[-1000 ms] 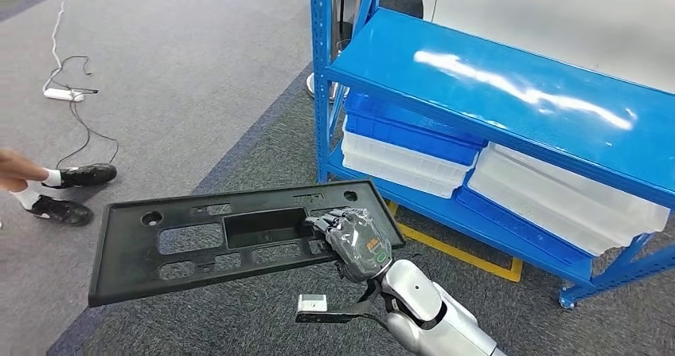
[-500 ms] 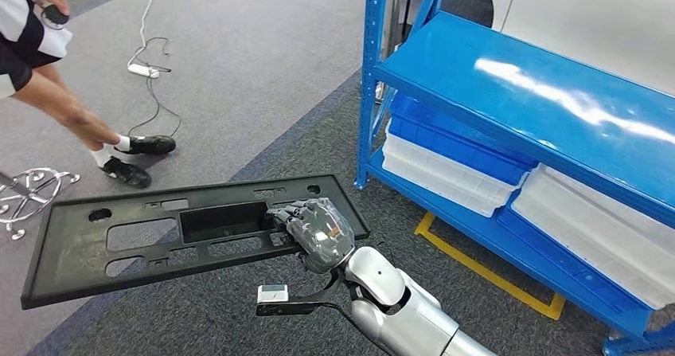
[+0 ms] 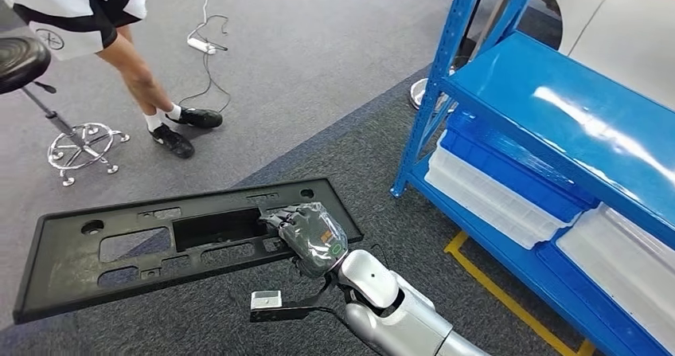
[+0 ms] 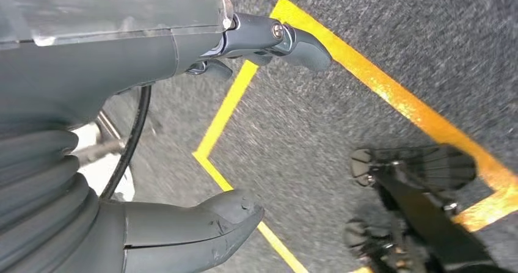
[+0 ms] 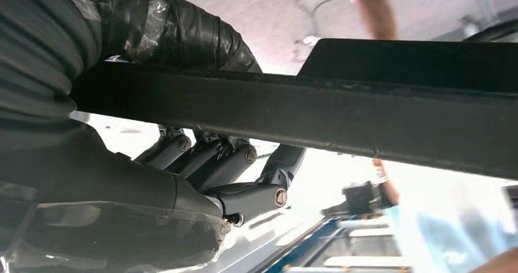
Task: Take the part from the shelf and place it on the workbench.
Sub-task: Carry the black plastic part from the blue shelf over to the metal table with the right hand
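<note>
The part [image 3: 119, 248] is a long, flat black plastic panel with several cut-outs, held level over the grey carpet in the head view. My right hand [image 3: 313, 236] grips its right end, fingers over the top face near the rectangular recess. In the right wrist view the panel's edge [image 5: 366, 111] runs across the picture, with my right hand [image 5: 201, 181] wrapped round it and the fingers [image 5: 235, 160] curled on one side. My left hand [image 4: 122, 65] hangs over the floor with thumb and fingers apart, holding nothing.
The blue shelf [image 3: 557, 109] stands at the right, with white and blue bins [image 3: 493, 201] on its lower level. A person [image 3: 119, 29] stands at the upper left beside a stool [image 3: 79, 141]. A cable and power strip [image 3: 203, 45] lie on the floor. Yellow floor tape [image 3: 493, 284] runs by the shelf.
The camera has turned left: the shelf has slid right in the picture, and the person and stool have come into view. The panel stays in my right hand.
</note>
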